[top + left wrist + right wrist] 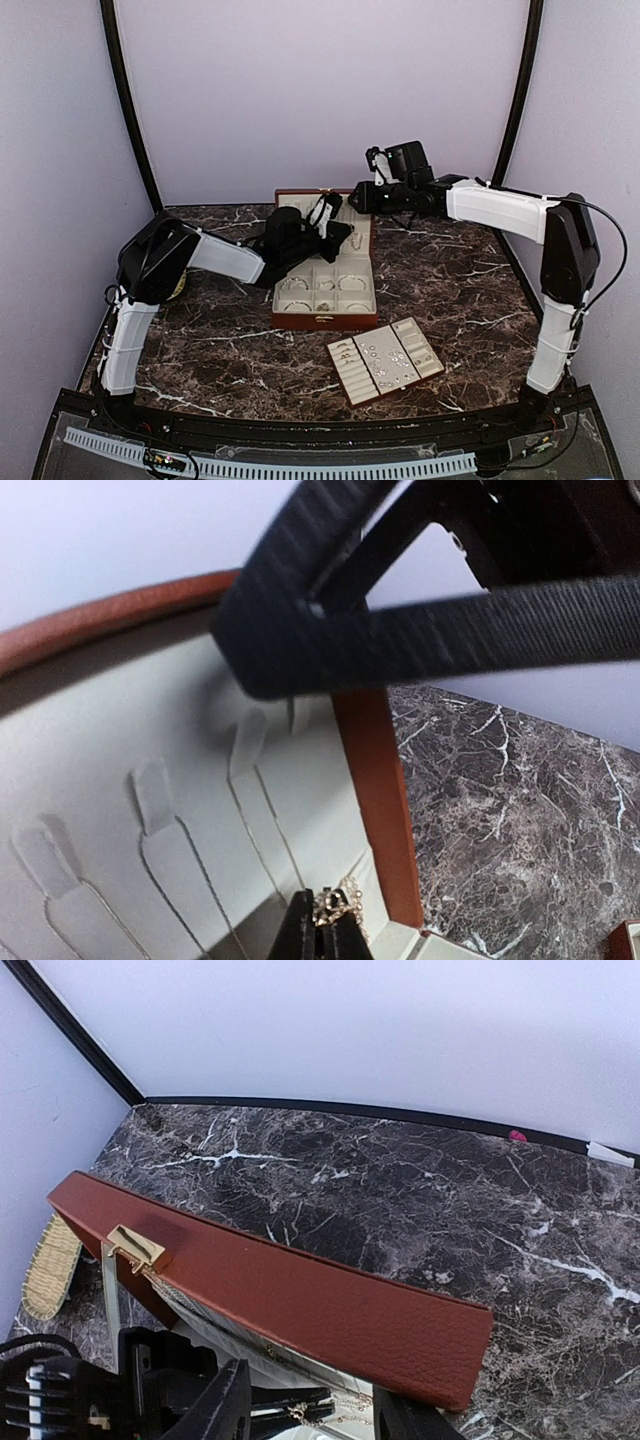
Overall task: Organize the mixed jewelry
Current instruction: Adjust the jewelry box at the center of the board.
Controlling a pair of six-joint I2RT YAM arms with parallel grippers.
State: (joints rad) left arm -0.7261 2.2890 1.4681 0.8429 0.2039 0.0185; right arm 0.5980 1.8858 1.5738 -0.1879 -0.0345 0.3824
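L tool (324, 925) pinching shut on gold chain (335, 908) at lid lining of wooden box (325, 320). R tool (312, 1410) hovering just in front of box lid, jaws partly apart, gripping nothing visible. Mixed jewelry (388, 355) lying on cream tray (357, 390), on tabletop (460, 300) just front-right of box.
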